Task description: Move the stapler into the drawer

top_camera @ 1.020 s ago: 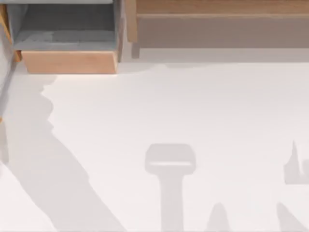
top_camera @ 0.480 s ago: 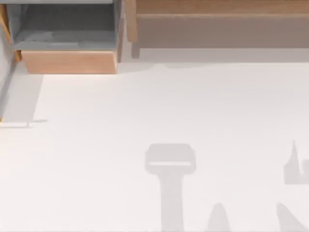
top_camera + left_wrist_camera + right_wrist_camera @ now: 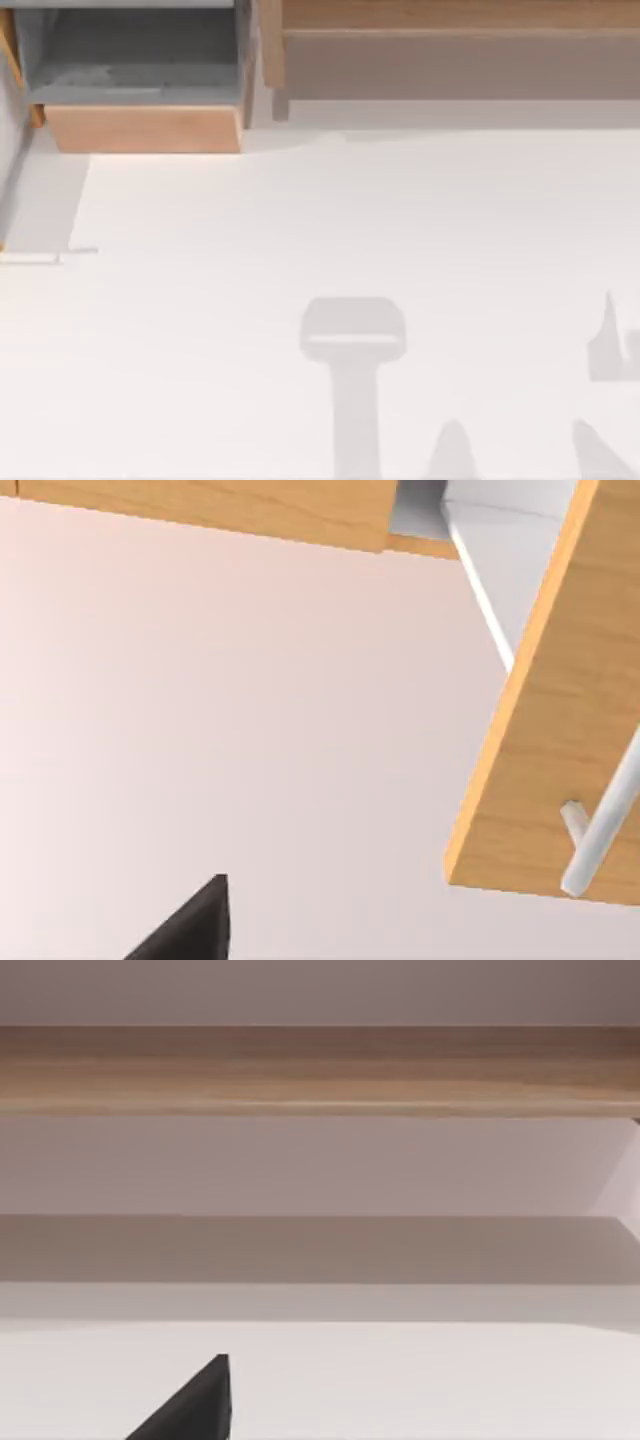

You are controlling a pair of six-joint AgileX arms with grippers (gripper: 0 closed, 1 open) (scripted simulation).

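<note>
The drawer (image 3: 145,128) stands pulled out at the top view's left edge, beside an open compartment with a tan front panel and a grey floor. The stapler is out of view. In the left wrist view the drawer's front panel (image 3: 560,730) and its pale bar handle (image 3: 610,820) are close by, and a dark tip of my left gripper (image 3: 190,928) juts over the white table beside them. In the right wrist view a dark tip of my right gripper (image 3: 190,1408) hangs over the table, facing the long shelf.
A long wooden shelf (image 3: 450,60) with a brownish-grey recess runs along the back right, and its front edge (image 3: 320,1065) spans the right wrist view. Grey shadows (image 3: 353,340) lie on the white table (image 3: 300,220) near the front.
A broad shadow that crossed the table's left side a second ago has withdrawn to the left edge. The drawer and the shelf stay put.
</note>
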